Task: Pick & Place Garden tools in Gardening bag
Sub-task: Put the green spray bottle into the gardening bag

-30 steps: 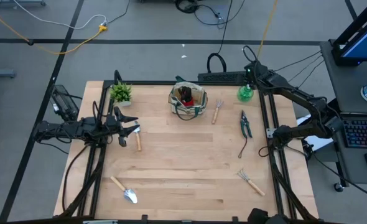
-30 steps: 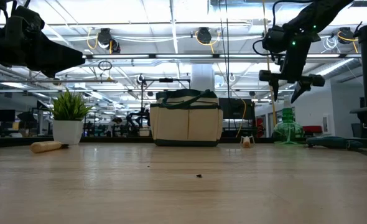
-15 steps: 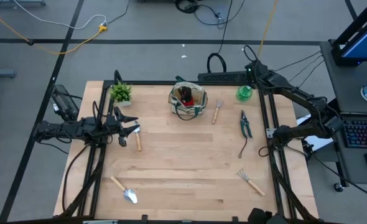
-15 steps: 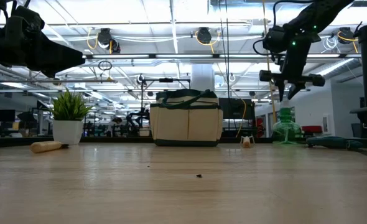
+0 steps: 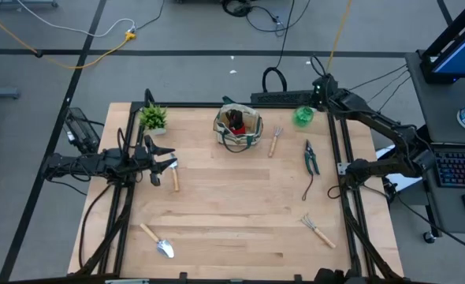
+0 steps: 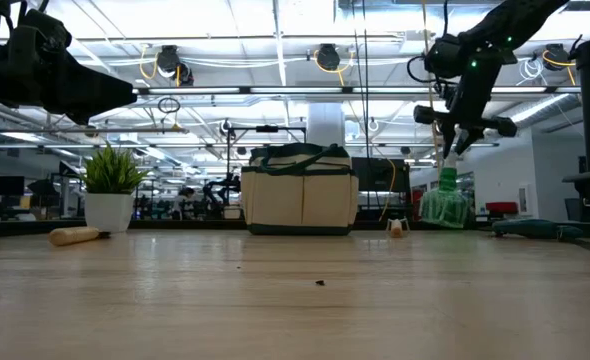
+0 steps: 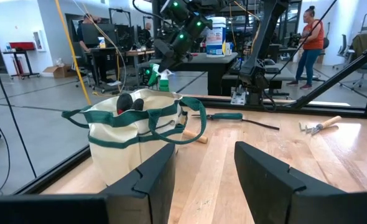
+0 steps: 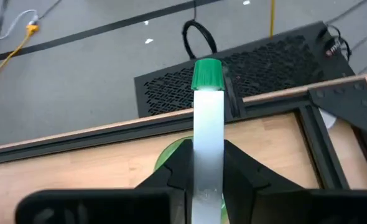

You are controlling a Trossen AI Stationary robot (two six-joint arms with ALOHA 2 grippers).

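So on the left side, the left arm is stretched out flat over the table edge, its left gripper (image 5: 163, 162) pointing toward the middle with the two dark fingers spread apart and nothing between them. Right beside it there's a wooden-handled tool (image 5: 174, 178) lying on the pale wood table (image 5: 240, 221), and just behind sits the little potted plant (image 5: 153, 117), spiky green leaves in a white pot. Nearer the front left is the trowel (image 5: 157, 241), shiny silver blade, wood handle.

Middle far side: the gardening bag (image 5: 238, 126), soft beige fabric, round, dark green trim and floppy looped handles. The red-black glove (image 5: 235, 120) is poking out of the top. Just right of it lies the hand fork (image 5: 275, 140), then the green-handled pruning shears (image 5: 310, 157) with a thin cord trailing toward the front. The hand rake (image 5: 318, 229) is at the near right.

Far right corner: the right arm is bent up and reaching down, and the right gripper (image 6: 454, 148) is pinched on the white nozzle of the green spray bottle (image 6: 443, 202). The see-through green plastic bottle hangs slightly tilted, lifted just clear of the table.
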